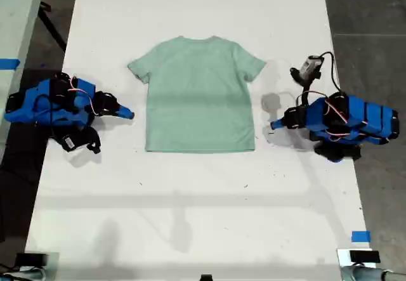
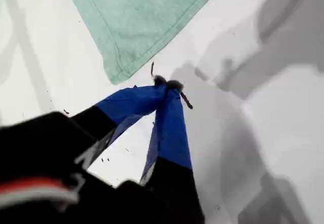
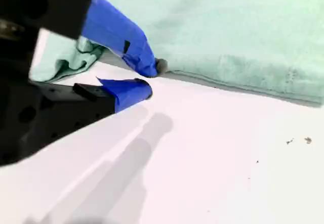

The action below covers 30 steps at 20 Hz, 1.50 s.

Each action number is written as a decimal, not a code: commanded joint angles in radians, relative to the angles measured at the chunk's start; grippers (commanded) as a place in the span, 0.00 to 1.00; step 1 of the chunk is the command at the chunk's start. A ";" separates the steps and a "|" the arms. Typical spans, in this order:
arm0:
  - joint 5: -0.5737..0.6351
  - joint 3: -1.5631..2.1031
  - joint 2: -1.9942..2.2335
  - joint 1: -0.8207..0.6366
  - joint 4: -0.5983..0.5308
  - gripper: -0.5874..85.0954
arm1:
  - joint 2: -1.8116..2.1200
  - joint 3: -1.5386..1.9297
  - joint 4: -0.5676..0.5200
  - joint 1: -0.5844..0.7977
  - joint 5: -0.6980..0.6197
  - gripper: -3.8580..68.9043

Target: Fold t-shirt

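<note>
Held my first gripper (image 2: 167, 84) pinched together beside the t-shirt's (image 2: 142, 16) corner, my second gripper (image 3: 151, 81) slightly parted near its sleeve.

A plain pale mint-green short-sleeved cloth t-shirt (image 1: 198, 94) lies spread flat and unfolded on the white bench (image 1: 196, 205), a little above the middle of the exterior view. Its round neckline points to the top of that frame, its straight hem runs level across the lower edge, and the two short sleeves splay out toward the frame's left and right. The cloth looks smooth, with only faint creases and no print. The first wrist view shows one stitched hem corner (image 2: 119, 70) lying flat; the second wrist view shows a stitched side edge (image 3: 238, 77) and a slightly rumpled sleeve (image 3: 66, 64).
</note>
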 commanded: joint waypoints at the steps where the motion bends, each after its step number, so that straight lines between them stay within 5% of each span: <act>1: -0.017 -0.008 0.002 -0.015 -0.011 0.01 | 0.008 -0.005 0.000 0.020 0.393 0.03; 11: -0.072 -0.018 0.002 -0.023 -0.006 0.01 | 0.008 -0.005 -0.002 0.021 0.390 0.03; 16: -0.175 -0.104 -0.046 0.008 -0.095 0.01 | 0.003 -0.138 -0.006 0.054 0.362 0.04; 21: -0.101 -0.548 -0.588 -0.166 -0.057 0.01 | -0.565 -0.543 -0.127 0.222 0.138 0.04; 27: 0.158 -0.977 -1.117 -0.506 0.117 0.01 | -1.075 -0.973 -0.083 0.515 -0.156 0.04; 30: 0.207 -1.026 -1.163 -0.609 0.144 0.12 | -1.293 -1.141 -0.046 0.638 -0.302 0.28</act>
